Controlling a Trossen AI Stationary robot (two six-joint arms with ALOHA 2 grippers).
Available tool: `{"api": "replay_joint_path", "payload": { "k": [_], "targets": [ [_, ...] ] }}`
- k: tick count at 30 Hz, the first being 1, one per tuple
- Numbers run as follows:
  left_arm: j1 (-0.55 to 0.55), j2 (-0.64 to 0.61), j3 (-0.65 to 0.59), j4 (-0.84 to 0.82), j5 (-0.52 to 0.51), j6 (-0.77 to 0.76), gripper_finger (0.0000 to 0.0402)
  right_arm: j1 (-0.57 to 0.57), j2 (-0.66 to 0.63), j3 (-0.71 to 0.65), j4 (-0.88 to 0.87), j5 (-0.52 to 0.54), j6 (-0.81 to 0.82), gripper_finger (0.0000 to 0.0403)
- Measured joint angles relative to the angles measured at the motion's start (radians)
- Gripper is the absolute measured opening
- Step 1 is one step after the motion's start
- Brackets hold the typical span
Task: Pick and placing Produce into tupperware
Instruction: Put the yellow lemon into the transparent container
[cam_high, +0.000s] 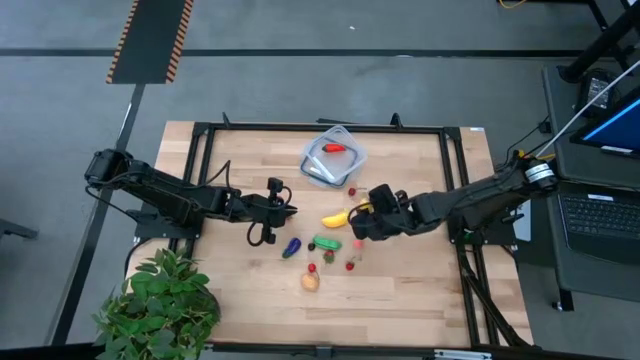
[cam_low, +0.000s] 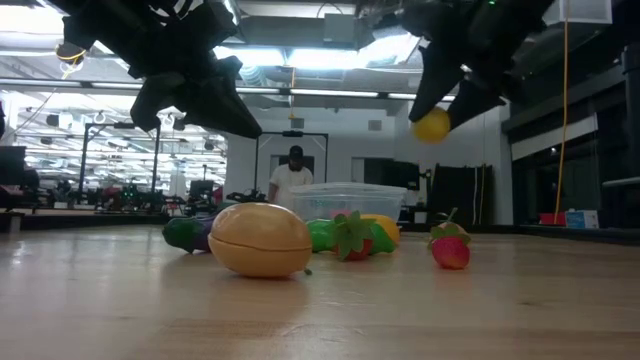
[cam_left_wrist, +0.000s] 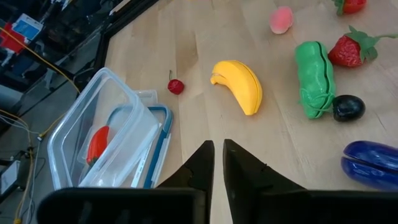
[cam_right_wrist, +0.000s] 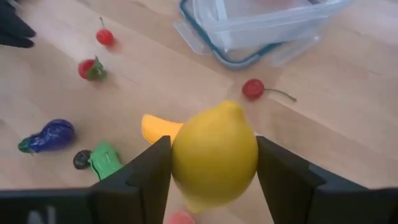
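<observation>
**Lemon lifted, bound for the tupperware**

The small yellow toy lemon (cam_right_wrist: 214, 152) is clamped in the right gripper (cam_right_wrist: 214, 168), raised above the wooden table (cam_high: 400, 290) near the yellow plastic banana (cam_high: 336, 218). The clear bluish-grey square tupperware (cam_high: 335, 158) sits just beyond, holding a red pepper (cam_high: 334, 148). Best carry it level, centre over the rim, then release low. The left gripper (cam_left_wrist: 216, 163) hovers pinched shut, empty

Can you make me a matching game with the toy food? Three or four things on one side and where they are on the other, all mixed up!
1. lemon
2. red pepper
3. banana
4. eggplant

A. inside the tupperware
B. on the table, nearest the left gripper
C. held in the right gripper
D. on the table beside the cucumber

Pairs: 1-C, 2-A, 3-D, 4-B
</observation>
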Motion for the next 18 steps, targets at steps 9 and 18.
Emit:
{"api": "replay_joint_path", "payload": {
  "k": [9, 18],
  "targets": [
    [0.000, 0.000, 0.000, 0.000, 0.025, -0.002, 0.0043, 0.049, -0.015, -0.205, 0.318, 0.092, 0.002, 0.0205],
    [0.000, 0.000, 0.000, 0.000, 0.039, -0.002, 0.0030, 0.059, -0.014, -0.402, 0.762, 0.111, -0.183, 0.0205]
  ]
}}
